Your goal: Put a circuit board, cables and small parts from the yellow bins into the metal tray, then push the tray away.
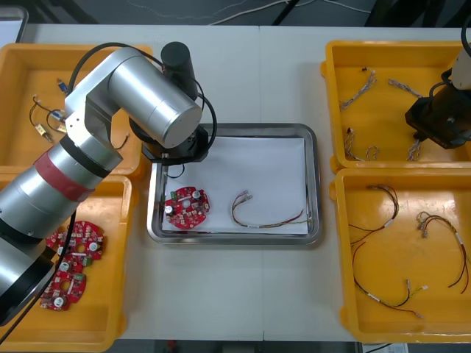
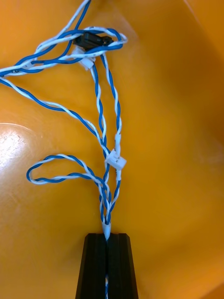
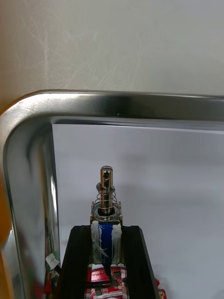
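In the left wrist view my left gripper [image 3: 106, 230] is shut on a small metal part [image 3: 107, 194], a pin with a spring, just above the white floor of the metal tray [image 3: 116, 100] near one of its corners. From the front, the left arm's wrist [image 1: 176, 147] hangs over the tray's [image 1: 313, 184] left end. A round red circuit board [image 1: 187, 207] and a cable [image 1: 265, 215] lie in the tray. My right gripper [image 2: 107, 236] is shut on a twisted blue and white cable [image 2: 105, 140] inside the far right yellow bin [image 1: 338, 95].
Several red circuit boards [image 1: 73, 254] lie in the near left bin. Small parts [image 1: 44, 121] sit in the far left bin. Black and red-yellow cables [image 1: 383, 228] are spread in the near right bin [image 1: 346, 309]. More blue and white cables [image 1: 360, 84] lie in the far right bin.
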